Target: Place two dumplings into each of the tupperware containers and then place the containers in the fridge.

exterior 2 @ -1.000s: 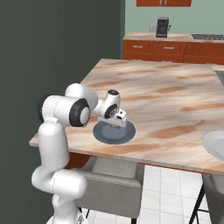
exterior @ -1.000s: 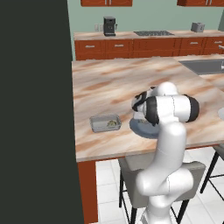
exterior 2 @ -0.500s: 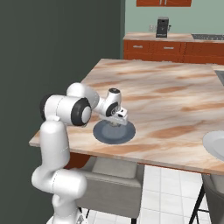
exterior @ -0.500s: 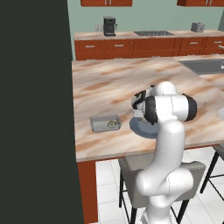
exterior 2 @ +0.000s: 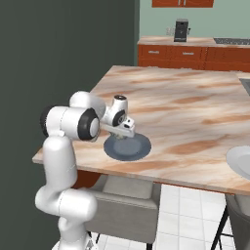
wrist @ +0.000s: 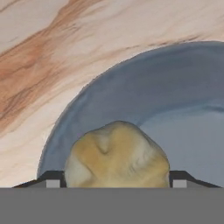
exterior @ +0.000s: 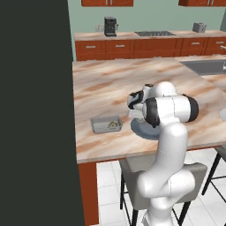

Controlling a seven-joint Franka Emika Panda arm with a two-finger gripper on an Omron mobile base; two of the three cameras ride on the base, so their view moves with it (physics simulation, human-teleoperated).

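Where held, lumpy tan dumpling (wrist: 116, 156)

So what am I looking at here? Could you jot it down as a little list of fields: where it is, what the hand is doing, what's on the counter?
place: simulated kitchen, marble-topped island counter
arm: bent low over the counter's near edge
gripper: raised above the plate, a fingertip on each side of a dumpling, jaws apart; they grip it
dumpling: tan, lumpy, held above the plate
plate: round, blue-grey, near the counter's front edge
container: shallow pale tray beside the plate, something olive-tan inside
background: coffee machine on the far counter
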